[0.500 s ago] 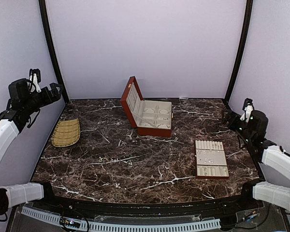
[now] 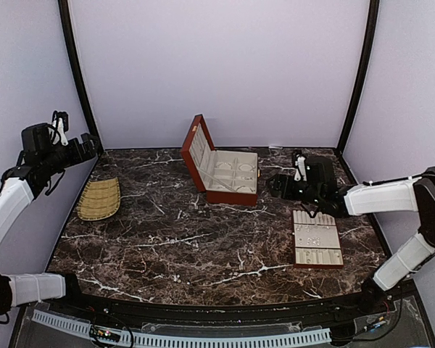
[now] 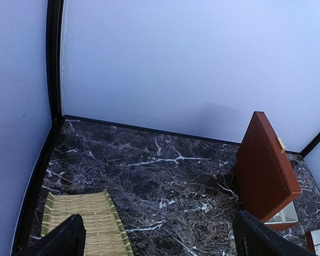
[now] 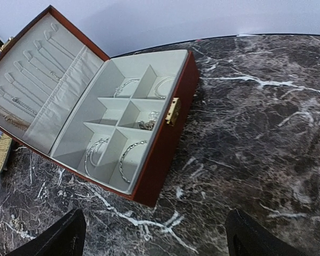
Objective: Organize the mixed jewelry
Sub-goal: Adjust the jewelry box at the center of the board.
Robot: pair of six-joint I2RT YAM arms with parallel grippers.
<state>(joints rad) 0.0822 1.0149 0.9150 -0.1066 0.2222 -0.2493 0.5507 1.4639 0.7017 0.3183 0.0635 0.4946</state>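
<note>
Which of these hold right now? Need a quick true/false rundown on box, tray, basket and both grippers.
1. The wooden box stands open. True.
2. The slotted tray lies left of the box. False: in the top view it lies right of the box and nearer the arms.
3. Small silvery pieces lie on the tray. True.
4. The right gripper grips a bracelet. False: its jaws are open and empty, near the box's right side.
5. The left gripper rests on the woven basket. False: it hangs open in the air, clear of the basket.
6. Silvery bangles sit in the box's compartments. True.
</note>
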